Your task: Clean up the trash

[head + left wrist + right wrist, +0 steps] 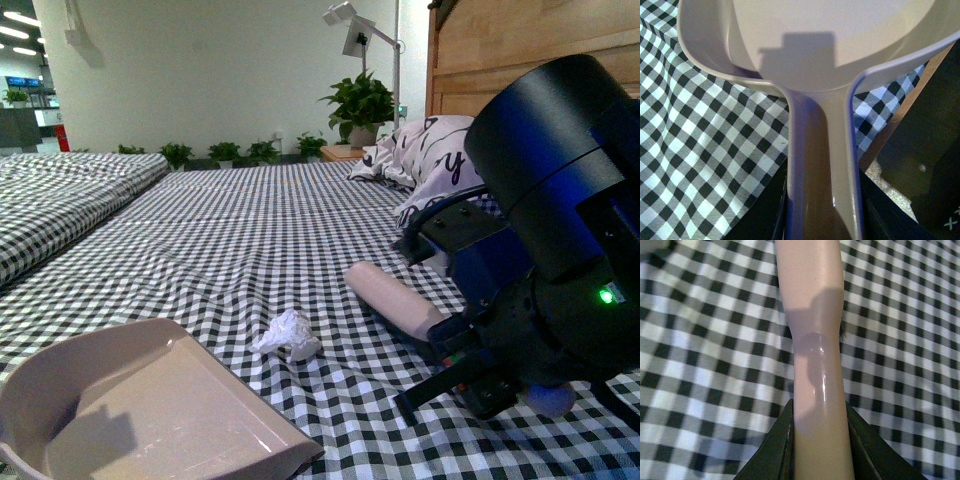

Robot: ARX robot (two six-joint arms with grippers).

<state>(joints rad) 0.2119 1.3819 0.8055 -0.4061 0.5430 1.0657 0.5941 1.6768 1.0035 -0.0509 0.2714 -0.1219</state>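
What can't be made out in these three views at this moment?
- Brush head: right wrist view shows only its back and a bit of bristle.
- Dustpan: front view, cut off by the bottom and left edges.
- Trash: absent from the left wrist view; only a blurred part in the right one.
- Left end effector: the dustpan handle covers the grip.

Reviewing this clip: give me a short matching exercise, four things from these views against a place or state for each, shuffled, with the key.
Things:
1. dustpan
2. crumpled paper wad
3. brush handle
4. patterned pillow

Places or states:
A. at the wooden headboard
B. loose on the checked sheet, between dustpan and brush
C. handle held by the left gripper
D. gripped by the right gripper

Pairs: 1-C, 2-B, 3-D, 4-A
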